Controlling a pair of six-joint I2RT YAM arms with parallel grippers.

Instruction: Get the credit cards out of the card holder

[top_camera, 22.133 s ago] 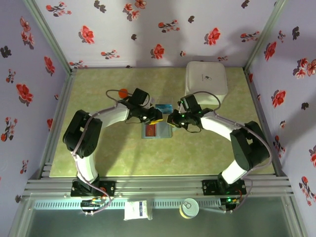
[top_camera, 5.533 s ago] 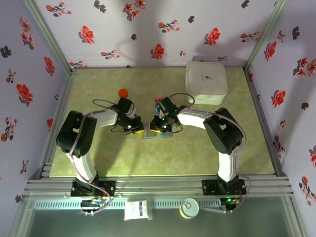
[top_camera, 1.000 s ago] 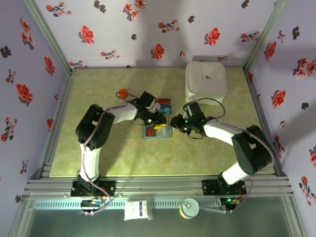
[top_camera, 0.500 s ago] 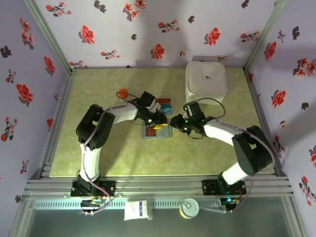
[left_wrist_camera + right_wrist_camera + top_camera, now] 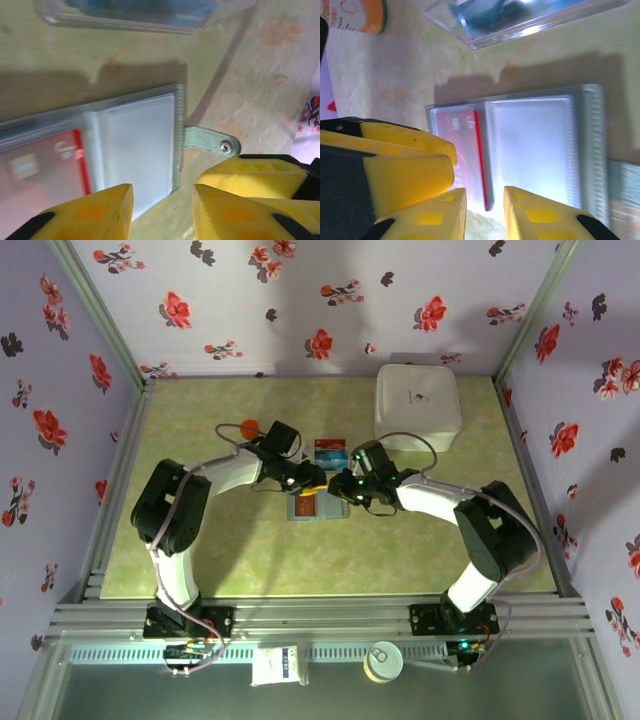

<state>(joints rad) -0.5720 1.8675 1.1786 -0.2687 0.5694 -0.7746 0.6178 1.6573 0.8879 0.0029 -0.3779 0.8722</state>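
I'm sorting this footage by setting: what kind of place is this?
Probably a lab robot test cell rather than a home. Floral-print wall panels box in a mottled green tabletop, silver aluminium rails frame it, and a white left arm and right arm are bolted at its near edge.

white box (image 5: 417,405): far right of table (image 5: 220,560) | orange container (image 5: 249,427): left-centre | clear plastic piece (image 5: 470,35): between them
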